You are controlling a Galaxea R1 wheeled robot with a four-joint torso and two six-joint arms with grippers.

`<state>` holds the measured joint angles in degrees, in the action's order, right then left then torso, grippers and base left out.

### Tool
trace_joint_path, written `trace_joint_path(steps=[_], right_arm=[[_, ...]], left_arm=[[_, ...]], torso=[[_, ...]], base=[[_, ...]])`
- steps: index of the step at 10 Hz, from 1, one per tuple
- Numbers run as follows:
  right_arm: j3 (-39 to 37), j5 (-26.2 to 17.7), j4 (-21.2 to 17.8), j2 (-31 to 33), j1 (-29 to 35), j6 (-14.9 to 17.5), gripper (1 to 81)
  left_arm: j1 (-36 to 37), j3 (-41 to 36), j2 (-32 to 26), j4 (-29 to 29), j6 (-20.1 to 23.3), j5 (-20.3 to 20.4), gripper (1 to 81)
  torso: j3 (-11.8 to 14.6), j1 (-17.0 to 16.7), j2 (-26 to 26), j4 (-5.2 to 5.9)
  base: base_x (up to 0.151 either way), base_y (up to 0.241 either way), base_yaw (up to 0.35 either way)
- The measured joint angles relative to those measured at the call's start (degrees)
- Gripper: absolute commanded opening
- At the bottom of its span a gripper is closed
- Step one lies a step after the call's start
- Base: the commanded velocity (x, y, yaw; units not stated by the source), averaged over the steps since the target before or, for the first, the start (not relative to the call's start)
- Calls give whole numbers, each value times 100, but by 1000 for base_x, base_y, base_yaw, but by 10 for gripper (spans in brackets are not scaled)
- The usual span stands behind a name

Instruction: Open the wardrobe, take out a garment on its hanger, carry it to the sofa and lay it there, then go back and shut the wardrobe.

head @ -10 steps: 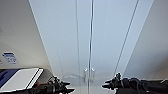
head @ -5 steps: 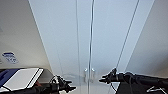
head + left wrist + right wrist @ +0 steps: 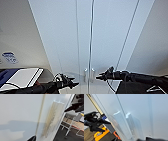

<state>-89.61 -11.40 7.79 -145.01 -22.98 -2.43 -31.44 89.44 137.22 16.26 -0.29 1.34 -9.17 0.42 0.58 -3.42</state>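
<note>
A: Reaching toward the two small handles (image 3: pixel 89 74) at mid-height, the right hand (image 3: pixel 98 77) points its dark tips at them from just beside, not clearly touching; whether its fingers are wide or narrow I cannot tell

B: And the left hand (image 3: pixel 72 83)?

A: Lower and further from the handles, tips aimed toward the door seam. From the right wrist view it shows as a dark forked shape (image 3: pixel 105 126), fingers parted, holding nothing

B: Where is the wardrobe (image 3: pixel 62 45)?

A: Directly in front, tall and white, both slim doors shut and meeting along a thin seam. The handles stand upright side by side (image 3: pixel 125 124). A white chair (image 3: pixel 71 120) stands off to one side in the left wrist view
</note>
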Motion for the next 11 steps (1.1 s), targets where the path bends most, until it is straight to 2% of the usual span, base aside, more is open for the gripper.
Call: trace_joint_path(steps=[6,11], right_arm=[[-650,-21,-2,-706,11,0,811],[-886,-41,-51,-872,55,-5,811]], left_arm=[[41,610,667,-23,-22,-27,811],[83,1051,1135,-108,-87,-49,811]], torso=[[-4,2,-7,0],[-6,2,-9,0]], base=[[0,0,0],[0,0,0]])
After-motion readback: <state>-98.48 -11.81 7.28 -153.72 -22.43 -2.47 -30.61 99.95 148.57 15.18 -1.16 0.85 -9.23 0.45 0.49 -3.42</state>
